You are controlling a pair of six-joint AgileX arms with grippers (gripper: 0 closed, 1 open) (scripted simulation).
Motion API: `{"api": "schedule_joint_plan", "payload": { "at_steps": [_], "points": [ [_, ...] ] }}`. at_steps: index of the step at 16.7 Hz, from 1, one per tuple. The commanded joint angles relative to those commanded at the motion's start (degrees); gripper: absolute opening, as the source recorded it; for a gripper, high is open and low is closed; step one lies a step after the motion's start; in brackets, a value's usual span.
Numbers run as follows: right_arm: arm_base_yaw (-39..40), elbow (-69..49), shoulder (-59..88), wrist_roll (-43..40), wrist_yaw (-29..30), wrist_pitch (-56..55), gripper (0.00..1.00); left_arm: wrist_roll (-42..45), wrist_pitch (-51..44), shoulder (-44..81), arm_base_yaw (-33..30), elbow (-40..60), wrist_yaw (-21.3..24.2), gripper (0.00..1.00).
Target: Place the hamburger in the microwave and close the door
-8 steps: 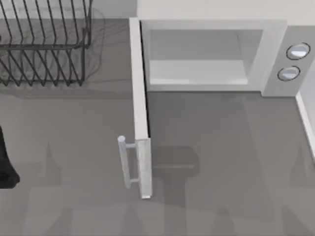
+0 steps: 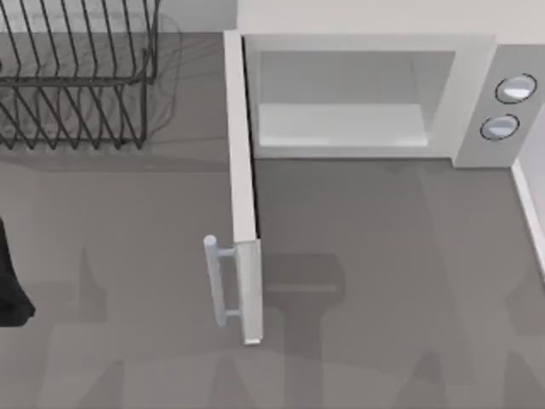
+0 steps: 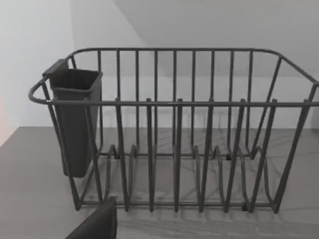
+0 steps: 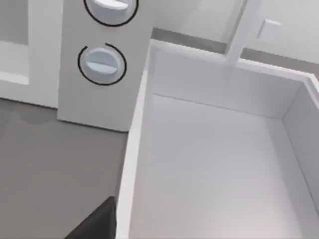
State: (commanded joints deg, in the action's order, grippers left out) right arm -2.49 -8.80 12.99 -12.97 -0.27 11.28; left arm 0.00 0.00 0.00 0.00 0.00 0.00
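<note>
The microwave stands at the back right of the table, its pale cavity bare. The door is swung wide open toward the table's front, and its silver bar handle faces left. Two round knobs sit on the grey side panel, and one of them is close in the right wrist view. The hamburger is out of view. A dark part of my left arm shows at the table's left edge. A dark tip of my left gripper points at the rack. A dark tip of my right gripper hangs near the knob panel.
A black wire dish rack stands at the back left, with a dark cutlery cup hung on one end. A white open tray lies right of the microwave, its rim at the table's right edge.
Faint shadows on the table's near part have shifted. The microwave, its open door and the rack stand as before.
</note>
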Motion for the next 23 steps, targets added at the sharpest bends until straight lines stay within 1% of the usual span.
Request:
{"api": "schedule_joint_plan", "payload": {
  "at_steps": [8,12,14,16,23],
  "points": [
    [-6.5,-19.5,39.8,-35.7,0.1,28.6,1.00,0.0,0.0,0.0,0.0,0.0,0.0,1.00],
    [-9.1,-27.9,54.2,-49.3,0.1,39.7,1.00,0.0,0.0,0.0,0.0,0.0,0.0,1.00],
    [-10.0,-31.0,58.8,-53.8,0.0,43.2,1.00,0.0,0.0,0.0,0.0,0.0,0.0,1.00],
    [-10.5,-32.8,61.5,-56.5,-0.1,45.2,1.00,0.0,0.0,0.0,0.0,0.0,0.0,1.00],
    [-10.3,-32.3,62.3,-56.8,-0.1,44.4,1.00,0.0,0.0,0.0,0.0,0.0,0.0,1.00]
  ]
}}
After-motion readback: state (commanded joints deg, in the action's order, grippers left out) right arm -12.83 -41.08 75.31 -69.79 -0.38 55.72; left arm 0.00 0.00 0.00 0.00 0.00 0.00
